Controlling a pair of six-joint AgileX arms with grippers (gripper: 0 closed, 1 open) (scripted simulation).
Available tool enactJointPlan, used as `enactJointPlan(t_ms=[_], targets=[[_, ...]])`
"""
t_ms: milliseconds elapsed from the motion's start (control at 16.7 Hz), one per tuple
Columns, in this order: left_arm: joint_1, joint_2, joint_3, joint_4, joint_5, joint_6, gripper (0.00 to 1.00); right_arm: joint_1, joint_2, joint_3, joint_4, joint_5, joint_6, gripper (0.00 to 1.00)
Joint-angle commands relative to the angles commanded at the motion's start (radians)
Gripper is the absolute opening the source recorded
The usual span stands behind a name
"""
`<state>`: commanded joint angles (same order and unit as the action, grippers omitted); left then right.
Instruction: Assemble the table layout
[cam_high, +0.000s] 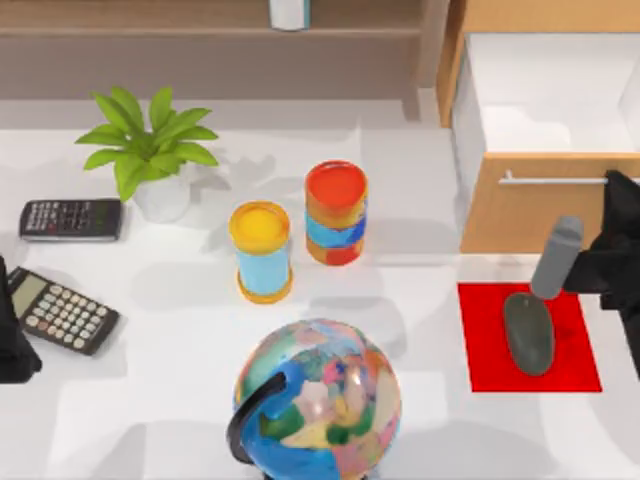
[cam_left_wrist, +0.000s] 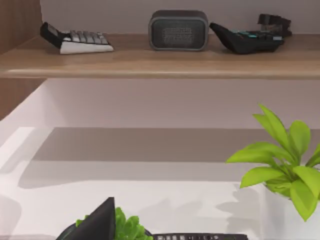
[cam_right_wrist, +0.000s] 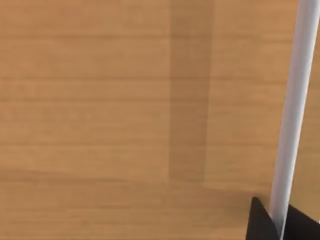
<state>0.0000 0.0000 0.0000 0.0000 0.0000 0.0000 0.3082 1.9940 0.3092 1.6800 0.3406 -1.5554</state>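
Top view: the white table spans the scene, with a light wooden drawer cabinet at its right rear, the drawer pulled open.
My right gripper: at the right edge, just at the drawer front by the white handle bar; I cannot tell how far its fingers are spread.
Right wrist view: the wood drawer front close up, the handle bar running across it, with dark fingertips on either side of the bar's near end (whether they pinch it I cannot tell).
My left gripper: parked at the table's left edge, beside a tilted calculator; its opening I cannot tell.
Red mat: on the table's right side, in front of the cabinet, with a grey mouse lying on it.
Grey cylinder: just above the mouse, over the mat's rear edge.
Middle of the table: a yellow-topped can and a red-topped can, close together.
Front: a globe.
Left rear: a potted plant, and a second calculator beside it.
Left wrist view: a shelf above the table.
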Motion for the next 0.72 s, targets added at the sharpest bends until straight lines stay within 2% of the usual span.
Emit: enactJointPlan(t_ms=[420,720], targets=[[0.000,0.000,0.000,0.000,0.000,0.000,1.00,0.000,0.003,0.002,-0.005,0.000,0.003,0.00],[0.000,0.000,0.000,0.000,0.000,0.000,1.00,-0.032,0.040,0.116,-0.085,-0.033,0.004,0.00]])
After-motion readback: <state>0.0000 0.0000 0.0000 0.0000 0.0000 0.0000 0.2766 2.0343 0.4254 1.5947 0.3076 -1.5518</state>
